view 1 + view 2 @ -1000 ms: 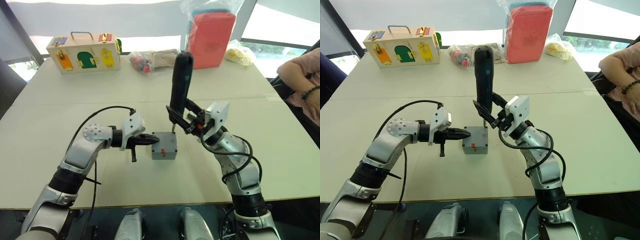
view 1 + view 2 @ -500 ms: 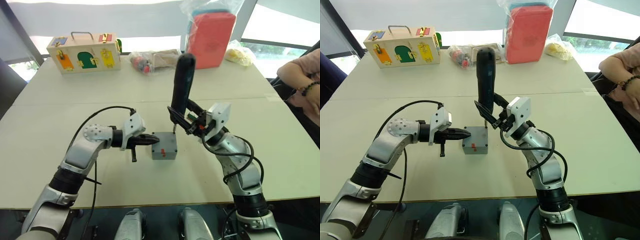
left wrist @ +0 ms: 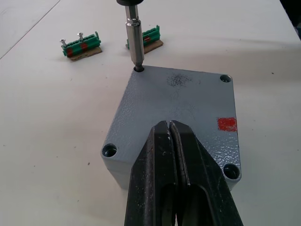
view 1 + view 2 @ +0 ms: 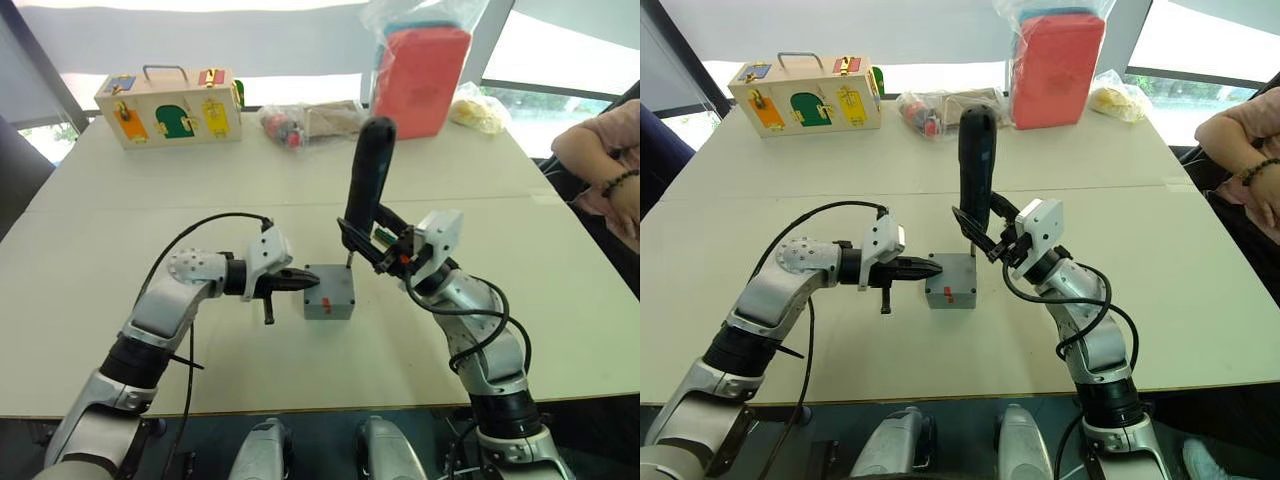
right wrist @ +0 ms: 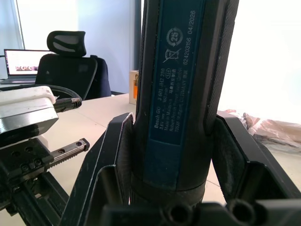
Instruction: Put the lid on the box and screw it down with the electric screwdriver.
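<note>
Lid (image 3: 178, 106) covers box; near edge hidden behind left hand (image 3: 170, 136).

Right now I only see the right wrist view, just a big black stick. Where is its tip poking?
Observer: The electric screwdriver stands upright, its bit in a corner screw hole of the lid.
Operator: Is the lid on already?
Observer: Yes, it sits on the box.
Operator: What's my other arm doing?
Observer: The left gripper, fingers shut, points over the lid's opposite edge; I cannot tell whether it touches.
</note>
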`<state>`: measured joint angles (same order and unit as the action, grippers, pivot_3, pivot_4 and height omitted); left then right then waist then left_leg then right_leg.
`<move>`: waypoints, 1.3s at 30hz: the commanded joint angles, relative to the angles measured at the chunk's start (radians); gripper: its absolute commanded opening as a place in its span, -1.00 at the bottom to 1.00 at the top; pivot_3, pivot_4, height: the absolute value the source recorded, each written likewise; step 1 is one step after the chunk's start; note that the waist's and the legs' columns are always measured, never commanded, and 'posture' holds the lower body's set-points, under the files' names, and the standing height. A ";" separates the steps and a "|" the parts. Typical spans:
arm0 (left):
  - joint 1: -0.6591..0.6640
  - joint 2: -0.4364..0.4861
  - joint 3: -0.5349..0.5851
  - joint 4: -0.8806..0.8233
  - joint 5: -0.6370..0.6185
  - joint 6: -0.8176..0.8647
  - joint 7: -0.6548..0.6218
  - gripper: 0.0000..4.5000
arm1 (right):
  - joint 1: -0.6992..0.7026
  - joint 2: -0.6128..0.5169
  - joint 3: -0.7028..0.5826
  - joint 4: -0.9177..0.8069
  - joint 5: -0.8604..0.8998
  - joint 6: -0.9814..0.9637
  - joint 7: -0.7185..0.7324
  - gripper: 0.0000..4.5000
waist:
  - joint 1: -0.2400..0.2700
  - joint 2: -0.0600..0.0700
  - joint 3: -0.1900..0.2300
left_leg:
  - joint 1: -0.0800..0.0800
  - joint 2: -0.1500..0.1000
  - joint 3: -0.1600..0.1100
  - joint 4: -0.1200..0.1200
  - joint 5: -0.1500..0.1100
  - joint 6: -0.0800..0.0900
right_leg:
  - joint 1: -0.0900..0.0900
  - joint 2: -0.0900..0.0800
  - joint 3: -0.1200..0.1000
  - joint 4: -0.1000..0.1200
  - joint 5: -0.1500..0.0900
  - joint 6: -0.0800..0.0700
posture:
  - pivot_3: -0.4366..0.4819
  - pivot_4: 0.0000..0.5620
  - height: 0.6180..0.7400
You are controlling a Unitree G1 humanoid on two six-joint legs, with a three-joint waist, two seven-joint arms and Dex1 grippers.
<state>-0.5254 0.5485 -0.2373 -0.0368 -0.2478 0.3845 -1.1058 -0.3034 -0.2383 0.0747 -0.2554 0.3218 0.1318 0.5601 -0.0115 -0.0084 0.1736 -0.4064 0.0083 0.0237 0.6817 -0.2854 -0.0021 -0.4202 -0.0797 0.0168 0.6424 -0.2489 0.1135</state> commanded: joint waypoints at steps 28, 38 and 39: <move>0.033 -0.006 -0.043 0.020 0.038 -0.024 0.001 -1.00 | 0.121 -0.054 0.097 0.017 -0.057 0.279 -0.047 -0.17 | -0.002 -0.012 -0.033 | 0.033 0.005 0.000 -0.017 -0.004 0.006 | 0.031 -0.001 -0.001 -0.014 -0.007 -0.012 | -0.05 -0.47 0.83; 0.048 -0.011 -0.044 0.028 0.050 -0.027 0.002 -1.00 | 0.115 -0.055 0.095 0.006 -0.048 0.351 -0.073 -0.17 | -0.002 -0.013 -0.043 | 0.034 0.006 0.000 -0.019 -0.004 0.006 | 0.031 -0.002 -0.002 -0.014 -0.009 -0.015 | -0.05 -0.47 0.83; 0.050 -0.010 -0.043 0.028 0.051 -0.027 0.001 -1.00 | 0.114 -0.056 0.096 0.006 -0.050 0.352 -0.075 -0.17 | -0.002 -0.013 -0.044 | 0.034 0.006 0.000 -0.019 -0.004 0.006 | 0.031 -0.002 -0.002 -0.014 -0.009 -0.015 | -0.05 -0.47 0.83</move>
<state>-0.4850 0.5375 -0.2669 -0.0144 -0.2085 0.3578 -1.1062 -0.2543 -0.2671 0.1093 -0.3506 0.2986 0.3485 0.4806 -0.0134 -0.0216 0.1298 -0.3720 0.0145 0.0235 0.6627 -0.2898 0.0042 -0.3894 -0.0818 0.0151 0.6285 -0.2581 0.0985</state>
